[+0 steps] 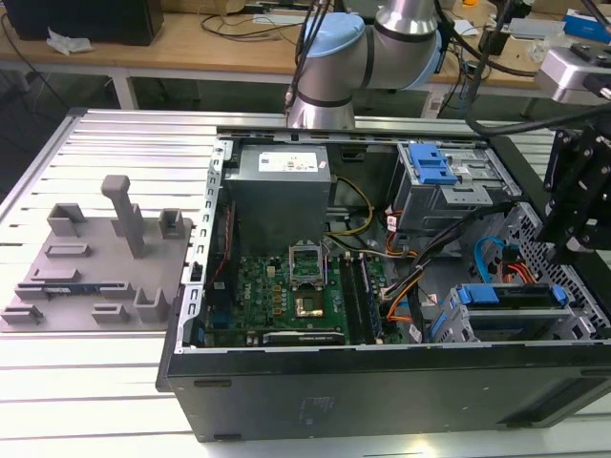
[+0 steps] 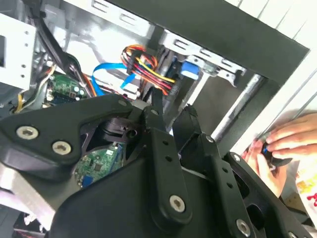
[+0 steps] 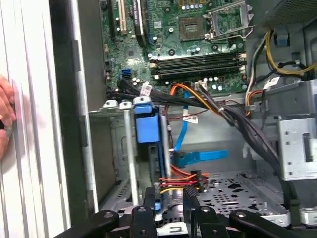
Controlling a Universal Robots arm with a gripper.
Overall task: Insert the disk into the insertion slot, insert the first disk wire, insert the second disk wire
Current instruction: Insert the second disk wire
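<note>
Blue-framed silver disk (image 3: 147, 148) sits edge-on in perforated grey metal insertion slot (image 1: 516, 320), label hidden. Black pincer (image 3: 171, 208) hovers just above, fingers apart, empty. Person's hand (image 2: 285, 144) half cut off.

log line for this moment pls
disk: in insertion slot | tool: over the disk | person's hand: at case edge

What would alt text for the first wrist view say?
Looking into an open computer case, the disk in its blue carrier sits in the insertion slot, with the black gripper close by it. A blue cable, red and orange wires and the green motherboard lie beyond; a person's hand rests outside the case.
</note>
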